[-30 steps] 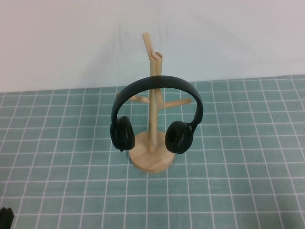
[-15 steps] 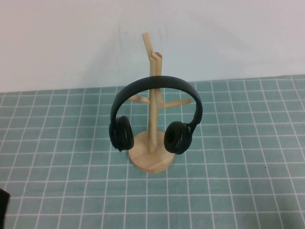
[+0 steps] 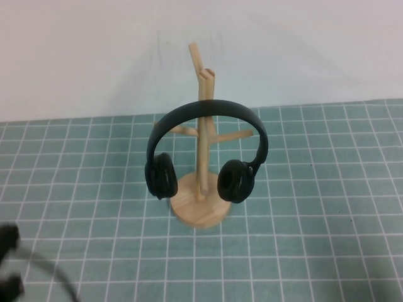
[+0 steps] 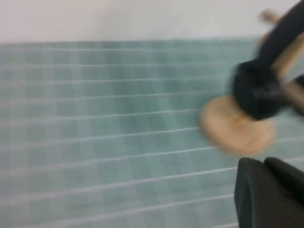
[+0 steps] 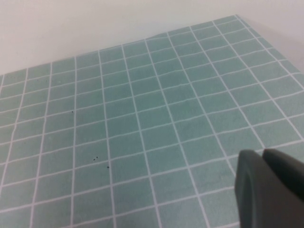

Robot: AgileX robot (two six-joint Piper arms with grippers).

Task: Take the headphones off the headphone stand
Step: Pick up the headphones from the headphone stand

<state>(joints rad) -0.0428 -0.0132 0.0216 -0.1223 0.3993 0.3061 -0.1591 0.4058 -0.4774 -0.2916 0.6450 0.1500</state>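
The black headphones hang by their headband on the light wooden headphone stand, with one ear cup on each side of the post above the round base. My left gripper is shut and empty, low at the near left of the table, well short of the stand. In the left wrist view, blurred, one ear cup of the headphones and the stand's base show. My right gripper is shut and empty over bare mat. It is out of the high view.
A teal mat with a white grid covers the table, and a white wall rises behind it. My left arm and its cable show blurred at the near left corner.
My left arm has come further into the high view at the near left corner and is blurred by motion. The headphones and the stand have not moved.
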